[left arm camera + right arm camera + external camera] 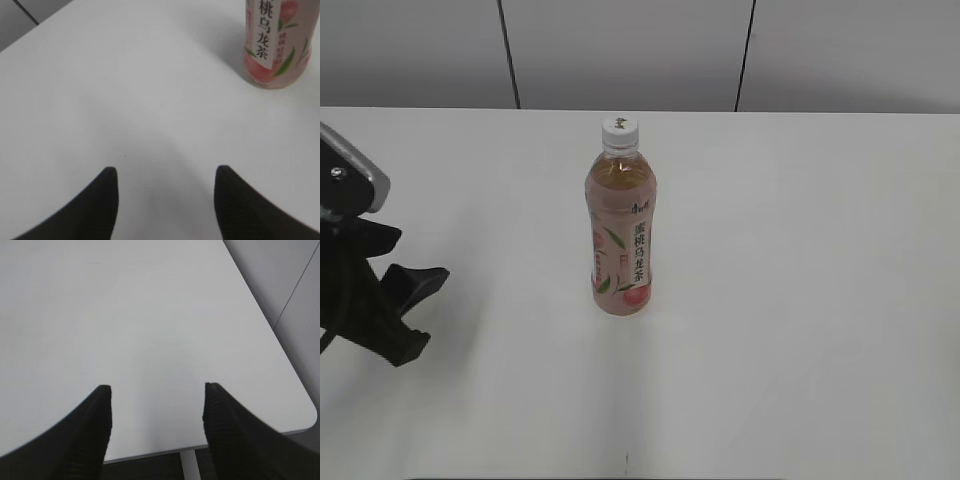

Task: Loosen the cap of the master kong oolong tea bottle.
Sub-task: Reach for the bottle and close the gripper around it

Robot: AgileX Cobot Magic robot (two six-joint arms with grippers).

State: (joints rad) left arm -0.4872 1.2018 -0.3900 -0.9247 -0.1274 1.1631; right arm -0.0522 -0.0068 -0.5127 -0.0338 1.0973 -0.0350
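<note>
The master kong oolong tea bottle [621, 232] stands upright near the middle of the white table, clear with amber tea and a pink peach label. Its white cap [619, 128] sits on the neck. The bottle's lower part also shows in the left wrist view [275, 45] at the top right; the cap is out of that view. My left gripper [415, 310] [165, 175] is open and empty, low over the table well left of the bottle. My right gripper [157, 390] is open and empty over bare table; it is outside the exterior view.
The white table [800, 300] spans the exterior view, with a grey panelled wall [620, 50] behind it. The right wrist view shows the table's edge and rounded corner [305, 420], with floor and a white table leg [190, 462] below.
</note>
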